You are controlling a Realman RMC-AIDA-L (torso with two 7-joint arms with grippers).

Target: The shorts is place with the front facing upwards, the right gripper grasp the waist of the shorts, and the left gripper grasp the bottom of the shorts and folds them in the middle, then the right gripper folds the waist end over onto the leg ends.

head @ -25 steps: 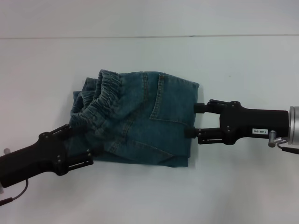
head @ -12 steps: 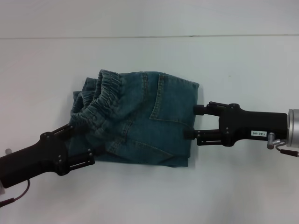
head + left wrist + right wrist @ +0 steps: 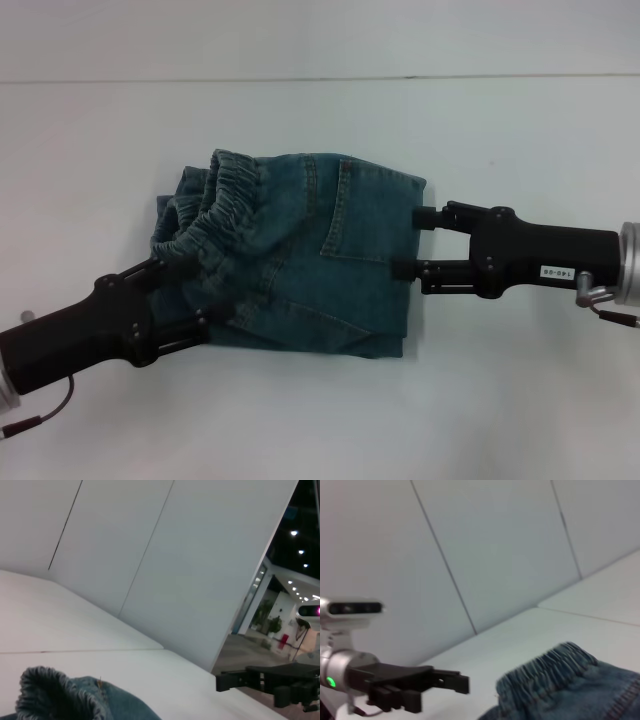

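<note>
The blue denim shorts [image 3: 300, 250] lie folded into a compact block on the white table [image 3: 520, 130], with the elastic waistband [image 3: 222, 205] bunched on top at their left side. My left gripper [image 3: 190, 295] is open at the shorts' lower left corner, its fingers hovering above the cloth. Open as well, my right gripper [image 3: 412, 243] has its fingertips hovering above the shorts' right edge. The left wrist view shows the waistband [image 3: 47, 687] close up and the right gripper [image 3: 250, 679] beyond it. In the right wrist view the shorts [image 3: 565, 682] lie near and the left gripper [image 3: 445, 681] farther off.
A thin seam [image 3: 320, 78] runs across the white surface behind the shorts. Beyond the table edge, the left wrist view shows a wall panel [image 3: 200, 570] and a lit hallway [image 3: 290, 625].
My left gripper has moved right and up, farther over the shorts' lower left corner. The right gripper has shifted left and slightly up above the right edge. The shorts have stayed put.
</note>
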